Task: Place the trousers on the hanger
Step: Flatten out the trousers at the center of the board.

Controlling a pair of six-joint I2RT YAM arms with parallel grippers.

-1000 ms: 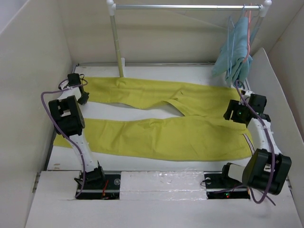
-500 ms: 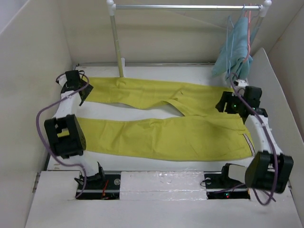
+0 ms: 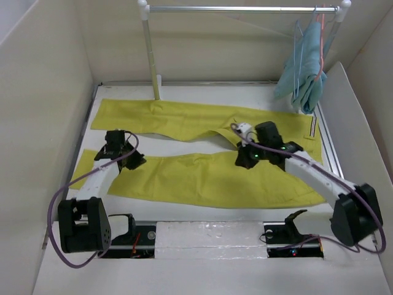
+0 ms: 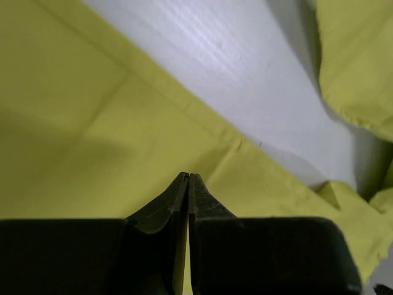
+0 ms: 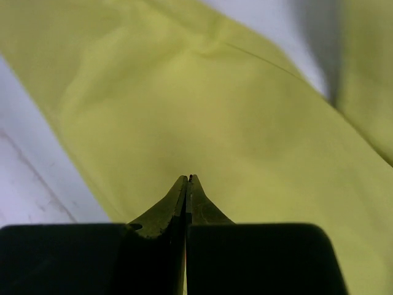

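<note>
**On the worktop, both arms hover over flat trousers – hanger not yet fetched**

From above, the trousers [image 3: 202, 178] lie spread flat on the white worktop [image 3: 153, 146], legs running left and the striped waistband [image 3: 314, 126] at the far right. The left fingers [image 3: 134, 161] hang over the near leg towards its cuff end. The right fingers [image 3: 244, 161] hang near the crotch. The hanger [image 3: 297, 58], a thin pale-blue wire, is up on the rail [image 3: 239, 9] beside the pink hanger [image 3: 320, 37] with its light-blue cloth [image 3: 304, 70], well apart from either arm.

At the left wrist, the two fingers are pressed tip to tip with no cloth between them. Yellow fabric is below, and a hem edge runs diagonally against bare worktop.

At the right wrist it is the same: the tips meet and grip nothing, over a smooth, faintly creased stretch of leg.

The step in hand looks like readying the cloth for folding. To do it well, the fingers should part before descending, then pinch at a hem or seam rather than mid-panel – flat fabric gives little to catch. Both legs should be gathered evenly so they drape over the hanger's bar without sliding.
</note>
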